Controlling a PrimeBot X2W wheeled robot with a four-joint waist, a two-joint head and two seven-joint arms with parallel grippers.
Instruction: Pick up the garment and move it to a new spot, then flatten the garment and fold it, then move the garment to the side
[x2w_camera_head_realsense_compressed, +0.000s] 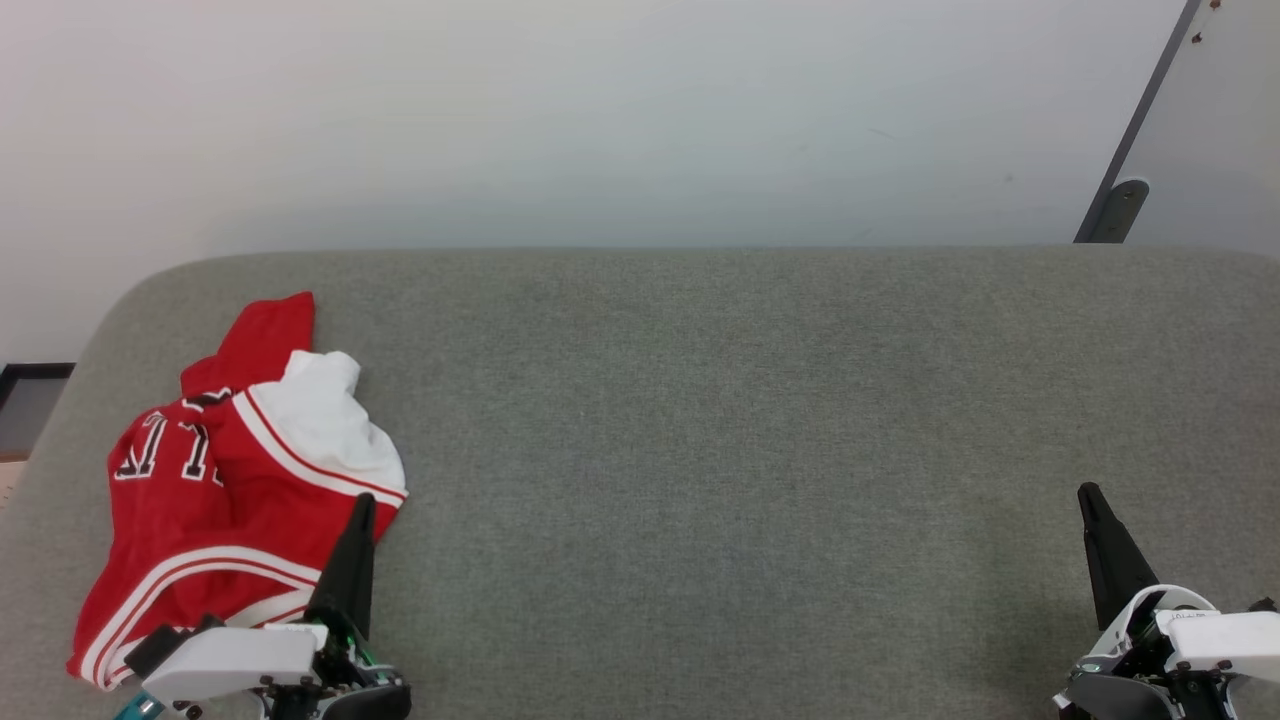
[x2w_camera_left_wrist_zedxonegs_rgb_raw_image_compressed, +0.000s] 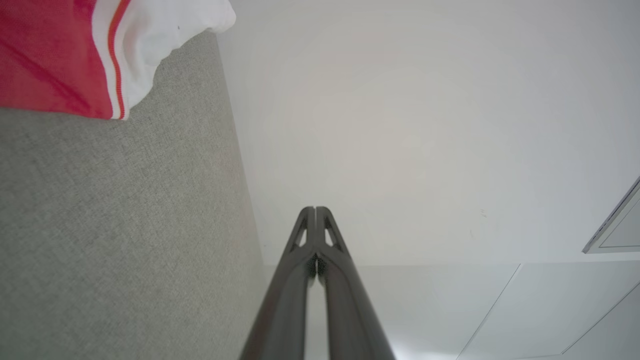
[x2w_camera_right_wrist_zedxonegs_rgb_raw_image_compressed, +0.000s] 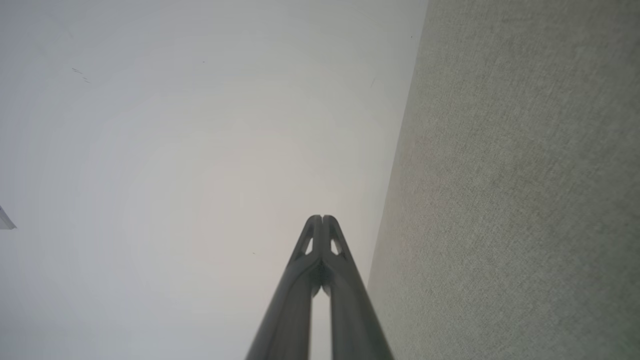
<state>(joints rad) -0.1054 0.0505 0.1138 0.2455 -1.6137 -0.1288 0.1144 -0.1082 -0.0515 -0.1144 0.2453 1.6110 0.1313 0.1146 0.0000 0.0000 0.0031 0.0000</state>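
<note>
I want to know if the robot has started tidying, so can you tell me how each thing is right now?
garment: crumpled in a heap at the left end of the surface, not flat, not folded, not held.
left gripper: shut, holding nothing, beside the garment's edge.
right gripper: shut, holding nothing, far from the garment.
grey surface: carries the garment at its left end.

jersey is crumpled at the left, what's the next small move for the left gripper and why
Probably open the left gripper and tip it down toward the jersey. It is shut on nothing, beside the jersey's right edge, and the jersey lies bunched on the grey surface. The right gripper, also shut, is far off at the right.
</note>
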